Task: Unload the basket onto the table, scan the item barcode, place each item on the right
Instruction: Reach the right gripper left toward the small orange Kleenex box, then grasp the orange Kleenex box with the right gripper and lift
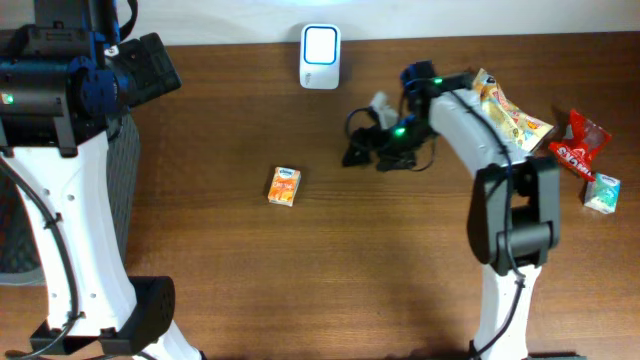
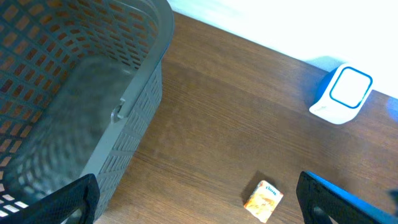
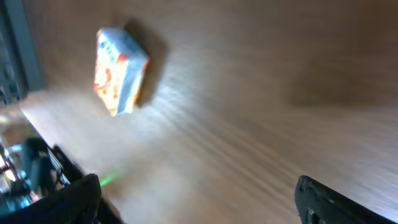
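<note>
The item, a small orange and white box [image 1: 284, 186], lies flat on the brown table left of centre. It also shows in the left wrist view [image 2: 263, 200] and, blurred, in the right wrist view [image 3: 118, 71]. A white barcode scanner [image 1: 320, 57] stands upright at the back edge, its window [image 2: 348, 90] showing in the left wrist view. My left gripper [image 1: 150, 65] hovers high at the far left, open and empty [image 2: 196, 186]. My right gripper [image 1: 365, 145] hangs open and empty [image 3: 198, 186] right of the box, well apart from it.
A grey mesh basket [image 2: 74, 93] stands at the left edge under my left arm. At the right lie a yellow snack bag [image 1: 510, 115], a red packet [image 1: 580, 140] and a small pale box [image 1: 602, 192]. The right arm's base [image 1: 510, 300] stands at the front right.
</note>
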`<state>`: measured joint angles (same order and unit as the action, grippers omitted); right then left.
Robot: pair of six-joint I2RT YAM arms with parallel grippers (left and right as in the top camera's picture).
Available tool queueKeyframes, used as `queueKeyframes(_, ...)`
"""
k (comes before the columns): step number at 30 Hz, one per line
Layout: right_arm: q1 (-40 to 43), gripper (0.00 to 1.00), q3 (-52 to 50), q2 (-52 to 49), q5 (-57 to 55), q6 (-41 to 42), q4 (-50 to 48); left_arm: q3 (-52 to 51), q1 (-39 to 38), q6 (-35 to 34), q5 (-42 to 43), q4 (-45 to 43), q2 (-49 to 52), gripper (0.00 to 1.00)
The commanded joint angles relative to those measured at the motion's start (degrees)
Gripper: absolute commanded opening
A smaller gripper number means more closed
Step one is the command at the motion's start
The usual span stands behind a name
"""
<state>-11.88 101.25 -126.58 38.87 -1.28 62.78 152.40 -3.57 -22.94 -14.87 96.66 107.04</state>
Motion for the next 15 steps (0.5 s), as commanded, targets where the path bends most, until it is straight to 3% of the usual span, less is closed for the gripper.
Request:
queueKeyframes(1, -4.72, 0.99, 0.28, -0.13, -0.85, 0.85, -1.20, -0.07, 0.00, 0.68, -0.39, 0.04, -0.02, 0.99)
queueKeyframes(7, -12.52, 0.99, 0.22, -2.49, -3.82, 15.43, -7.19, -0.07, 0.00, 0.68, -0.39, 0.04, -0.02, 0.99)
queueKeyframes(8, -13.73, 0.87, 0.22, -2.62, -3.87, 16.87, -8.26, -0.07, 0.00, 0.68, -0.42, 0.04, -0.02, 0.99)
queueKeyframes(9, -14.51, 0.81, 0.22, -2.71, -4.46, 18.32, -9.01, -0.07, 0.00, 0.68, -0.39, 0.04, -0.02, 0.99)
queueKeyframes(12, -17.25, 0.75, 0.22, -3.43, -13.46, 27.78, -9.94, -0.07, 0.00, 0.68, -0.39, 0.04, -0.02, 0.99)
queueKeyframes(15, -18.91, 0.68, 0.22, -4.44, -16.83, 30.77, -11.21, -0.07, 0.00, 0.68, -0.39, 0.04, -0.02, 0.99)
